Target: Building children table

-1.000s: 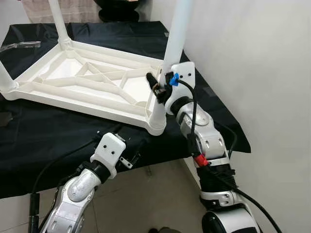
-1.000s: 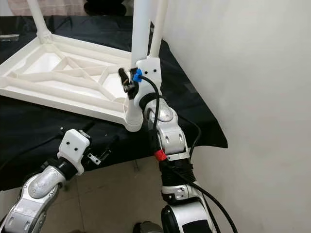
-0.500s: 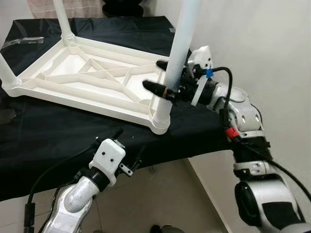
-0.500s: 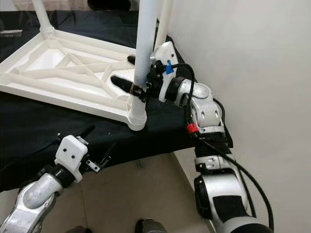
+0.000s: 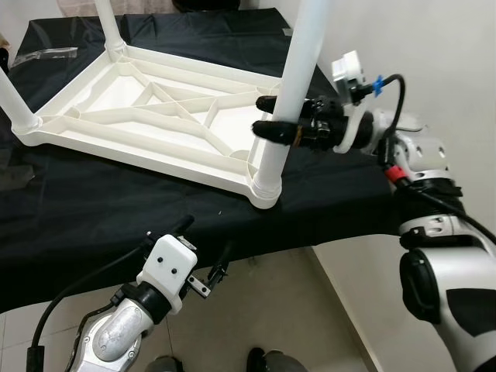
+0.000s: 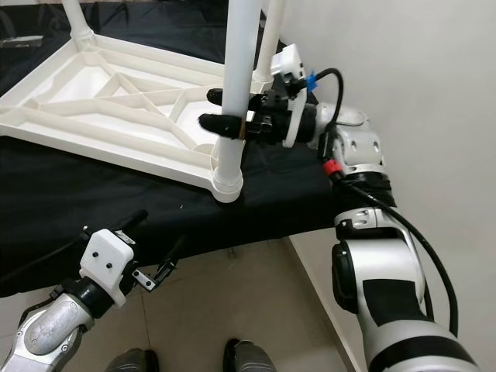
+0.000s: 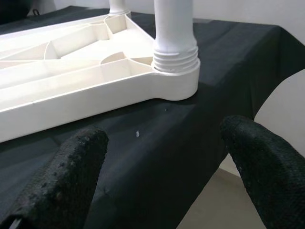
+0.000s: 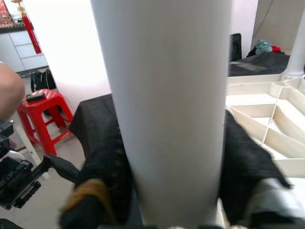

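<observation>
A white plastic children's table [image 5: 139, 132] lies upside down on a black-covered surface [image 5: 93, 209], with its legs pointing up. At the near right corner a white leg [image 5: 298, 77] stands in its threaded socket [image 7: 175, 57]. My right gripper [image 5: 267, 115] reaches in from the right and is shut on this leg a little above the socket. In the right wrist view the leg [image 8: 167, 105] sits tight between both black fingers [image 8: 107, 162]. My left gripper [image 5: 203, 246] is open just in front of the near edge of the surface and holds nothing. Its fingers [image 7: 71, 176] face that corner.
Other legs rise at the far corner [image 5: 108, 23] and the left corner [image 5: 12, 101]. A white wall [image 5: 434, 62] runs close along the right side. A red stool [image 8: 35, 114] stands on the floor. Tiled floor and two dark feet [image 6: 244, 356] lie below the front edge.
My right arm has swung out from under the corner to the right side, its gripper turning around the leg while staying on it. The camera has shifted. My left gripper sits slightly lower.
</observation>
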### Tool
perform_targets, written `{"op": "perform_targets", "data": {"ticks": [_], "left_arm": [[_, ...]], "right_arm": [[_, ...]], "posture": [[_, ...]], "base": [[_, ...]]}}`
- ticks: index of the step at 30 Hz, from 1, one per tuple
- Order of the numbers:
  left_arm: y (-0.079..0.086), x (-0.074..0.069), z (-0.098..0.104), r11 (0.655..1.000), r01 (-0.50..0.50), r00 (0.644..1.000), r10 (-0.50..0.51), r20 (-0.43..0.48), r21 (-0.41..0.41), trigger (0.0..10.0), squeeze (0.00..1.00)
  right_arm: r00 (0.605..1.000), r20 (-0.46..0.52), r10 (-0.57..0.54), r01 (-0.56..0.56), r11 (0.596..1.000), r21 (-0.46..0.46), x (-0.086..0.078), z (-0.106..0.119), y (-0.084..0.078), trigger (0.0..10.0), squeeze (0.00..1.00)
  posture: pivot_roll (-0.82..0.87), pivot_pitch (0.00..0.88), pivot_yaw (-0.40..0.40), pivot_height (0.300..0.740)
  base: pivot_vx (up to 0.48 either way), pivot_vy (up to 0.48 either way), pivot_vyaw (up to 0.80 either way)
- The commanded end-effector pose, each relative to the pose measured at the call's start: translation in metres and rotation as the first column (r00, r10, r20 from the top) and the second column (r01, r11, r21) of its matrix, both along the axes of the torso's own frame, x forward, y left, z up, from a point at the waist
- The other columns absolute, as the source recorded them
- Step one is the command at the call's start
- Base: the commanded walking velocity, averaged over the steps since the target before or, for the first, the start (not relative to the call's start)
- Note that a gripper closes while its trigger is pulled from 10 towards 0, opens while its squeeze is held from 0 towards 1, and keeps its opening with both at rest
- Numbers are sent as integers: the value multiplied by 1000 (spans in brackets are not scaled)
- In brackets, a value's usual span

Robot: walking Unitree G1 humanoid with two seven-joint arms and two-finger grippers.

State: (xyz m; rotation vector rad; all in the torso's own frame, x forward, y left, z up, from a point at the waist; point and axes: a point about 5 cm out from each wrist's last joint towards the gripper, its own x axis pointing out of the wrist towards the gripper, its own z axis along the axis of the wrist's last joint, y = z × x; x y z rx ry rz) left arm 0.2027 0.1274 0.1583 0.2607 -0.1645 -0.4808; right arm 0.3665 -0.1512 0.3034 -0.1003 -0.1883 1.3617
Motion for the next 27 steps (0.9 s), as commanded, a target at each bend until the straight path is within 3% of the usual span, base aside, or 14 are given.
{"op": "perform_targets", "data": {"ticks": [1,8,11,12,13,14,15,16,17,18,19,21,25,27], "left_arm": [[-2,-3,1,1000,14,1000,-14,-7,6,10000,0],[-3,-1,1,1000,13,1000,-13,-4,2,10000,0],[-4,2,1,1000,8,1000,-8,2,2,10000,0],[-4,2,1,1000,8,1000,-8,2,2,10000,0],[-5,4,1,1000,1,1000,-1,7,1,10000,0],[-5,4,1,1000,1,1000,-1,7,1,10000,0],[-4,7,0,1000,-5,1000,5,11,2,10000,0],[-4,8,0,1000,-8,1000,8,13,3,10000,0],[-4,12,0,1000,-8,1000,8,17,7,10000,0],[-5,15,0,1000,-7,1000,7,20,10,10000,0],[-5,15,0,1000,-7,1000,7,20,10,10000,0],[-5,19,-2,1000,-1,1000,1,20,16,10000,0],[-4,23,-5,1000,5,1000,-5,15,25,10000,0],[-3,24,-6,1000,-5,1000,4,12,23,10000,0]], "right_arm": [[999,-2,53,-53,999,-6,-3,1,-3,0,0],[1000,3,10,-10,1000,-21,-4,-2,-11,0,0],[984,-5,-177,177,984,-19,0,-16,-12,0,0],[984,-5,-177,177,984,-19,0,-16,-12,0,0],[884,26,-466,467,879,-97,1,-46,-3,0,0],[884,26,-466,467,879,-97,1,-46,-3,0,0],[648,75,-758,761,641,-102,-1,-68,-3,0,0],[428,115,-896,903,421,-79,-7,-79,-7,0,0],[361,39,-932,930,357,-85,-13,-95,11,0,0],[371,-35,-928,923,372,-101,-16,-105,26,0,0],[371,-35,-928,923,372,-101,-16,-105,26,0,0],[430,-120,-895,894,440,-79,-12,-104,52,0,0],[476,-137,-869,874,485,-36,-3,-88,73,0,0],[469,-143,-872,877,478,-37,-5,-87,76,0,0]], "posture": [[73,239,-98,740],[65,230,-109,740],[53,205,-143,740],[53,205,-143,740],[50,190,-148,740],[50,190,-148,740],[30,177,-152,740],[30,177,-152,740],[24,161,-124,740],[24,161,-124,740],[24,161,-124,740],[29,136,-118,740],[26,120,-122,740],[34,116,-130,740]], "base": [[0,0,0],[0,0,0],[0,0,0],[0,0,0],[0,0,0],[0,0,0],[0,0,0],[0,0,0],[0,0,0],[0,0,0],[0,0,0],[0,0,0],[0,0,0],[0,0,0]]}}
